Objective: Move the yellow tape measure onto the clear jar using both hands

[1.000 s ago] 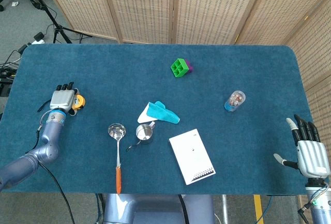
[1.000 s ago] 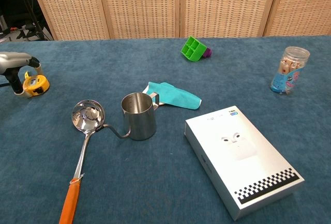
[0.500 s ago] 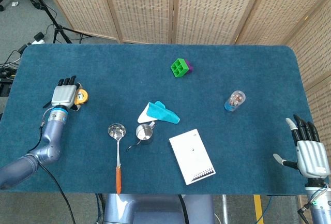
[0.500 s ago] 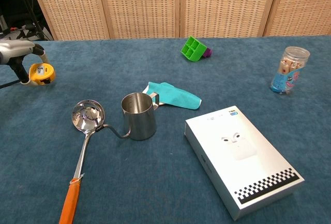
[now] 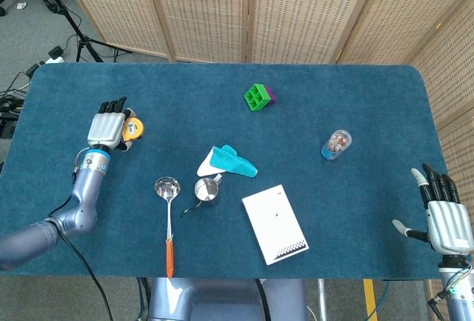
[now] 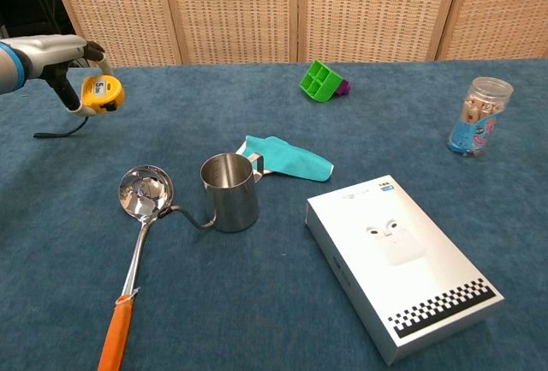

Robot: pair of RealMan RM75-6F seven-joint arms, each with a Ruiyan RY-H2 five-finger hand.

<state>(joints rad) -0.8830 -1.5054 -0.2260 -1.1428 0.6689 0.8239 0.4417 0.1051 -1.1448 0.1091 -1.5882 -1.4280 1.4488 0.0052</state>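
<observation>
1. The left hand (image 6: 53, 52) grips the yellow tape measure (image 6: 102, 92) and holds it clear of the blue tabletop (image 5: 148, 98), above the left part; in the head view most of the tape measure (image 5: 131, 128) shows beside the hand, most fingers stretched out.
2. The right hand (image 5: 443, 217) hovers near the front right corner of the tabletop, palm down, fingers spread and straight, holding nothing.
3. The clear jar (image 6: 479, 116) stands upright toward the right edge, well apart from the tape measure; its lid faces up.
4. Mid-tabletop: a steel cup (image 6: 229, 192) beside a teal cloth (image 6: 287, 158); a ladle (image 6: 137, 232) with an orange handle to the left; a white box (image 6: 402, 265) toward the front edge.
5. A green block (image 6: 320, 80) sits near the back edge.
</observation>
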